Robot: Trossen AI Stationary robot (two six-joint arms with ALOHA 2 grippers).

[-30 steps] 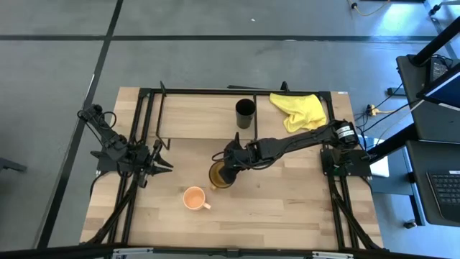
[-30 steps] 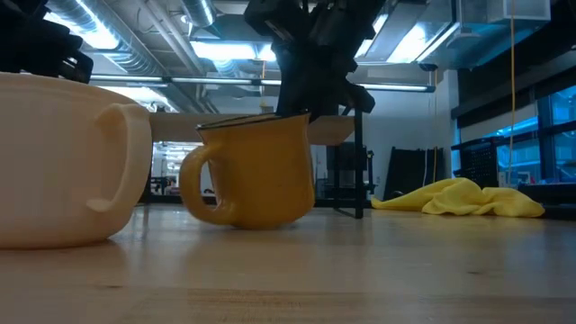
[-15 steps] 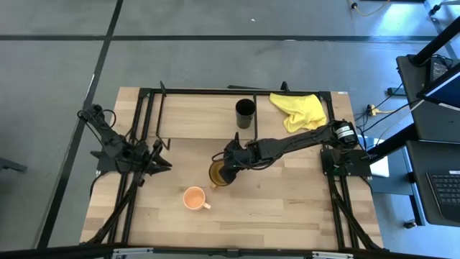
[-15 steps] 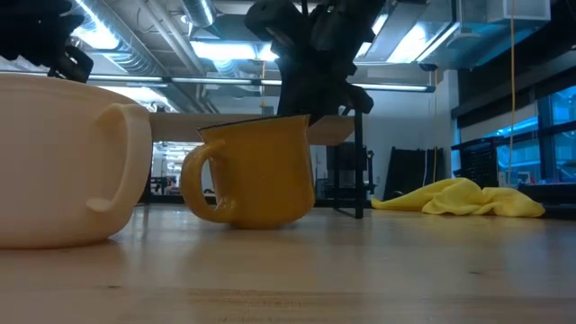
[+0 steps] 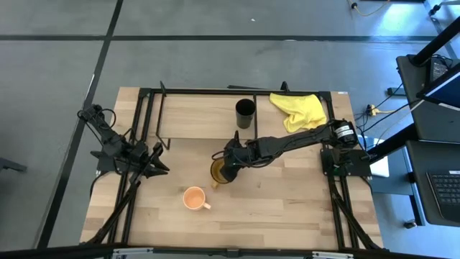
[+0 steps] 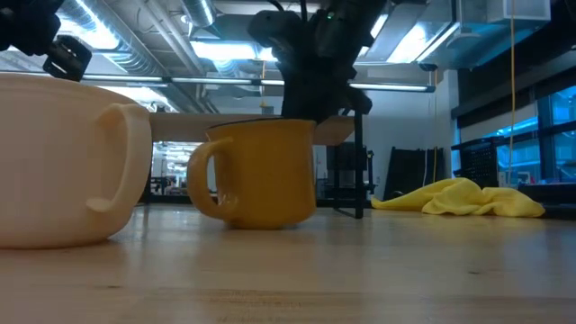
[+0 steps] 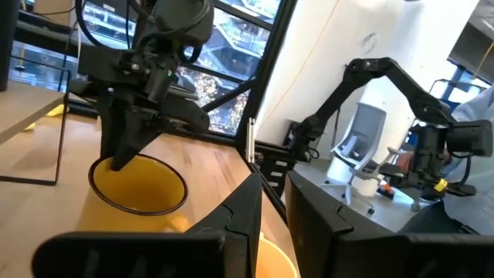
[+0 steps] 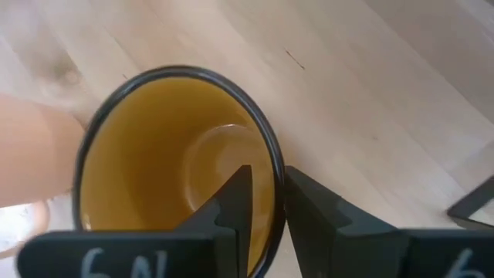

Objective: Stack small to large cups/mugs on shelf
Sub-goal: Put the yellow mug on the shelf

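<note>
Mug: we see an amber-yellow mug (image 8: 177,154), dark-rimmed, glossy inside.
Right gripper (image 8: 266,205): pinching its rim.
Left gripper (image 5: 154,164): we see narrowly parted fingers, empty.

The setting was a robotics laboratory or industrial workshop. A bare grey concrete floor (image 5: 215,61) marked with dark lines surrounded the wooden table (image 5: 287,208). Exposed ceiling ducts (image 6: 171,40) and strip lights (image 6: 225,47) ran overhead. A keyboard (image 5: 442,188) sat on an adjacent workstation, and an office chair (image 7: 363,139) stood behind.
</note>
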